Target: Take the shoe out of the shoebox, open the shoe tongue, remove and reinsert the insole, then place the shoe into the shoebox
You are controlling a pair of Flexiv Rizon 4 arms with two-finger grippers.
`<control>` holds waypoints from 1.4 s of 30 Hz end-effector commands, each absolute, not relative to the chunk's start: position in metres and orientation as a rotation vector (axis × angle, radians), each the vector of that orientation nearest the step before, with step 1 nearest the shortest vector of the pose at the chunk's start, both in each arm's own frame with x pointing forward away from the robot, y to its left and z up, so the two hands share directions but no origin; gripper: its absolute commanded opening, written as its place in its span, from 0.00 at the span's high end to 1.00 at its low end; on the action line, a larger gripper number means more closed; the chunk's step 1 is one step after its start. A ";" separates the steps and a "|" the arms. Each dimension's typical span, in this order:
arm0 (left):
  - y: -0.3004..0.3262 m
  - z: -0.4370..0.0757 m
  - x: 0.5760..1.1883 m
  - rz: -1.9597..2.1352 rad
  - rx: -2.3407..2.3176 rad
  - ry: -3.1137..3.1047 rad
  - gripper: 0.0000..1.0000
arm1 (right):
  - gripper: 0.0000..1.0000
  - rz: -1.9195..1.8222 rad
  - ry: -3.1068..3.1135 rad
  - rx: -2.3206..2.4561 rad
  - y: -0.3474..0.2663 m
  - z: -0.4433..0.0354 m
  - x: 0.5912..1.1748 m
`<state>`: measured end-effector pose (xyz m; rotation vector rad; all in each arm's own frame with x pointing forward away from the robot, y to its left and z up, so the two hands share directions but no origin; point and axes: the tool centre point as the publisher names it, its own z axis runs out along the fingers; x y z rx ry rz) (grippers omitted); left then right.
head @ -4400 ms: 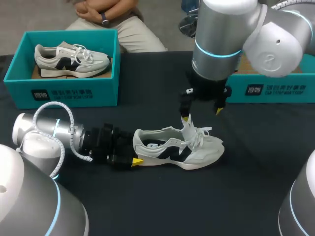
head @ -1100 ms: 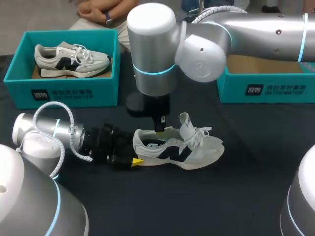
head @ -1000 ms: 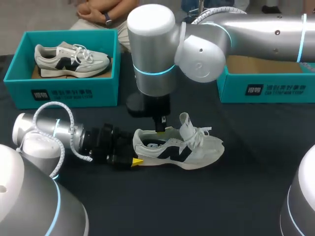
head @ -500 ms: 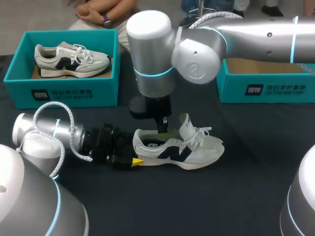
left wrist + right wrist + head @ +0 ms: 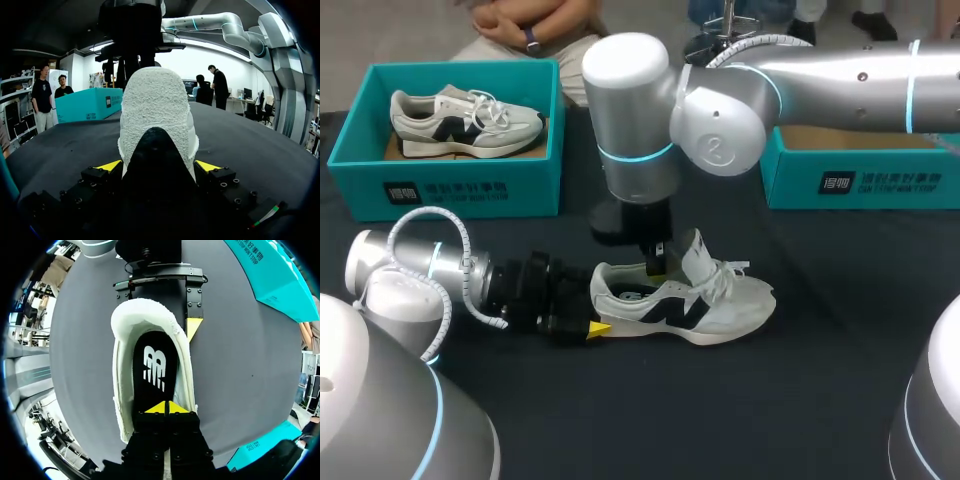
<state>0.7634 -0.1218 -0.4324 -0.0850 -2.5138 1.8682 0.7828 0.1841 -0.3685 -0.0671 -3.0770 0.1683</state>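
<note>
Down on the black table [image 5: 800, 400], the white sneaker [image 5: 720, 305] lies on its sole out of any box, toe toward my right, heel toward my left. The left gripper [image 5: 158, 166] comes in low along the table and has that heel clamped: one yellow tip is against each side of the heel cup, so it's gripping the sneaker. From above, the right arm hangs straight over the shoe's mouth, and the right gripper [image 5: 167, 408] is down inside the opening with its two yellow tips pinched together, no gap between them, right at the black insole [image 5: 154, 371]; whether any of the insole is nipped between them, I can't tell. The insole lies flat in the shoe, logo showing, ahead of those tips. The tongue [image 5: 696, 256] stands pulled up and forward, just beside the right gripper, with the laces [image 5: 728, 272] loose around it. At the back right is a teal shoebox [image 5: 865, 182], at the back left another teal box [image 5: 360, 140] with a second sneaker [image 5: 465, 120] lying inside.
</note>
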 end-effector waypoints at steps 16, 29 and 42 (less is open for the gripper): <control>-0.122 -0.438 0.764 1.868 -0.084 -2.515 1.00 | 1.00 0.157 -3.066 -0.076 0.184 -0.380 0.782; -0.122 -0.438 0.764 1.868 -0.084 -2.515 1.00 | 0.64 0.139 -3.052 -0.073 0.184 -0.384 0.780; -0.122 -0.438 0.764 1.868 -0.084 -2.515 1.00 | 0.67 0.127 -3.018 -0.059 0.194 -0.408 0.779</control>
